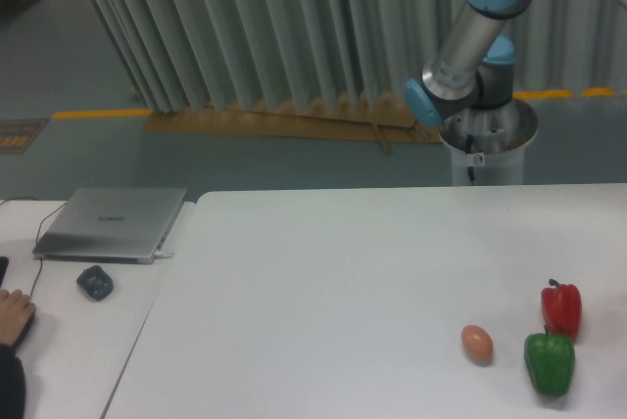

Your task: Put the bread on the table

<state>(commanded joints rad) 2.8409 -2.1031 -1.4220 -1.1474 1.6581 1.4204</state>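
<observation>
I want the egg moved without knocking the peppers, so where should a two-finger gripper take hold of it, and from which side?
Probably best taken from straight above. The egg lies alone on the table, so close the fingers across its narrower middle. The green pepper and red pepper stand to its right, with a gap between; a top-down approach keeps the fingers away from them. The gripper is out of view.

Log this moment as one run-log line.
arm: raised behind table, gripper out of frame | bread: not visible | table: egg, red pepper, green pepper at right | placement: not yet done
</observation>
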